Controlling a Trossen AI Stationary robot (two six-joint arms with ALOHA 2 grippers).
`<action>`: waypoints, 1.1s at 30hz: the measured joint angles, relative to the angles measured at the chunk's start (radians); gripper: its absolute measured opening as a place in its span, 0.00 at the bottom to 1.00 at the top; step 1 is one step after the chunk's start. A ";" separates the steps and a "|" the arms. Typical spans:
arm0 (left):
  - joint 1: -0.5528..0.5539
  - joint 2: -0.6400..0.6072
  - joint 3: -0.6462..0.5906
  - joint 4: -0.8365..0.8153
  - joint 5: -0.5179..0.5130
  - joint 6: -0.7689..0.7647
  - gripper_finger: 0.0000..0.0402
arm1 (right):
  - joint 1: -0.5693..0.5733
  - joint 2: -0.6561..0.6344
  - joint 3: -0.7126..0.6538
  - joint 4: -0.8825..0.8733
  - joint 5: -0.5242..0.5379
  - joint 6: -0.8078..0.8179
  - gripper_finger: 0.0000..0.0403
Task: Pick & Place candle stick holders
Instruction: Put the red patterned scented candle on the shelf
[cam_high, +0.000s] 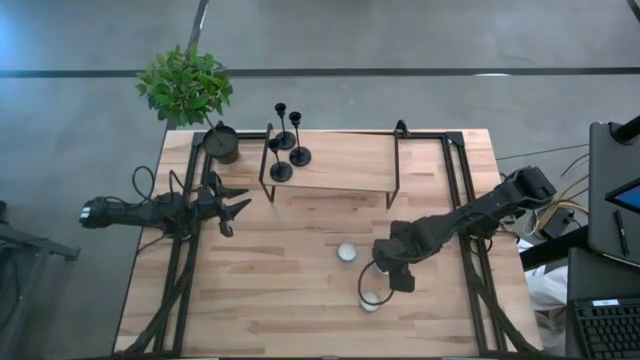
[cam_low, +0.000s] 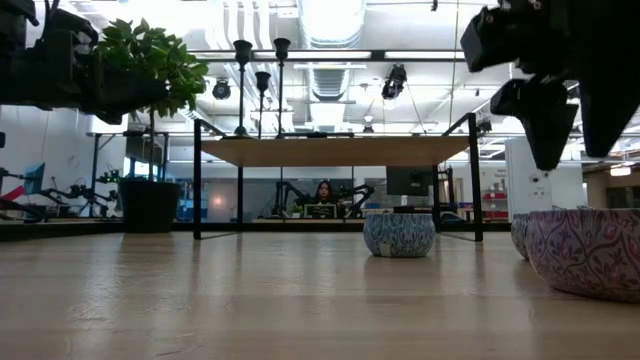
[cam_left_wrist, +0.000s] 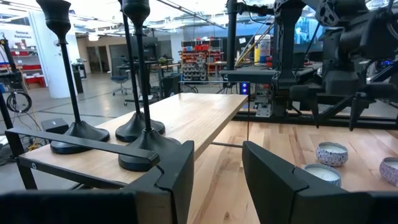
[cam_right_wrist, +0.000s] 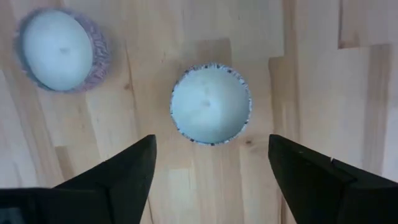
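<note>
The left hand (cam_high: 232, 207) waits at the left edge of the pale wooden surface (cam_high: 300, 290), fingers parted, grasping nothing. Behind it stands a dark pot with a leafy green plant (cam_high: 220, 143). On the low black-framed wooden shelf (cam_high: 345, 165) stand three slim black candlesticks with round flared bases (cam_high: 288, 145). Right of centre, one low round patterned candle cup with white wax (cam_high: 346, 252) sits on the surface. The right hand (cam_right_wrist: 211, 165) hovers released above another cup (cam_right_wrist: 211, 103), not touching it; a third (cam_right_wrist: 61, 49) lies near.

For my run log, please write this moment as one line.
right gripper: jaws open above tealight cup | left gripper: waiting beside shelf | candlesticks: three on shelf
</note>
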 joint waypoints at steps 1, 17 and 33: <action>0.000 0.000 0.000 0.000 0.000 0.000 0.35 | -0.001 0.010 0.000 0.000 0.000 0.000 0.76; 0.000 0.001 0.000 0.000 0.000 0.000 0.35 | -0.012 0.114 0.062 0.033 0.007 -0.150 0.89; 0.000 0.002 0.000 0.007 0.000 0.000 0.35 | -0.016 0.178 0.045 0.044 0.004 -0.172 0.86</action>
